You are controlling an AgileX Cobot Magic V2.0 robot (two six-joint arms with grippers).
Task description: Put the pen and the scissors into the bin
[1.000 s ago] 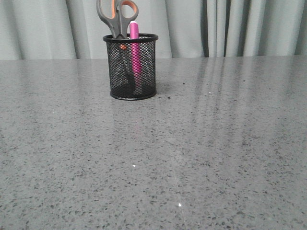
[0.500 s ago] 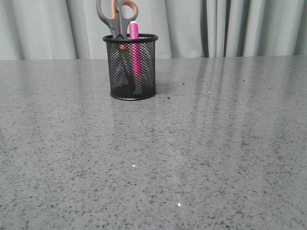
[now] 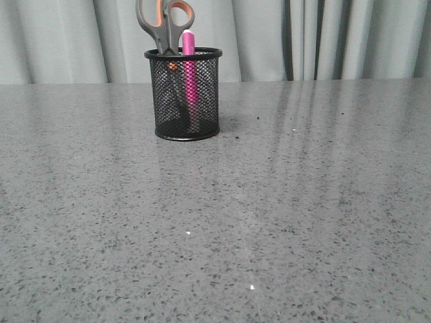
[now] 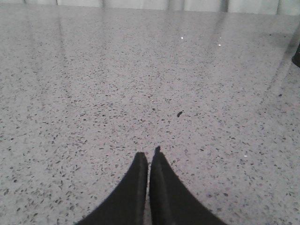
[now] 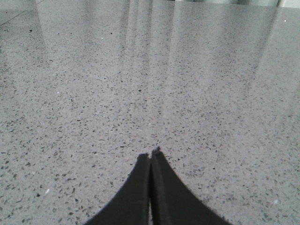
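The black mesh bin (image 3: pixel 184 94) stands upright on the grey speckled table at the back left of centre in the front view. The pink pen (image 3: pixel 189 74) stands inside it, its pink tip above the rim. The scissors (image 3: pixel 163 23) stand in it too, blades down, grey and orange handles sticking out above. Neither gripper shows in the front view. My left gripper (image 4: pixel 148 157) is shut and empty over bare table. My right gripper (image 5: pixel 150 157) is shut and empty over bare table.
Grey curtains (image 3: pixel 303 37) hang behind the table's far edge. A dark object (image 4: pixel 296 56) shows at the edge of the left wrist view. Only speckled tabletop (image 3: pixel 269 215) lies in front of the bin.
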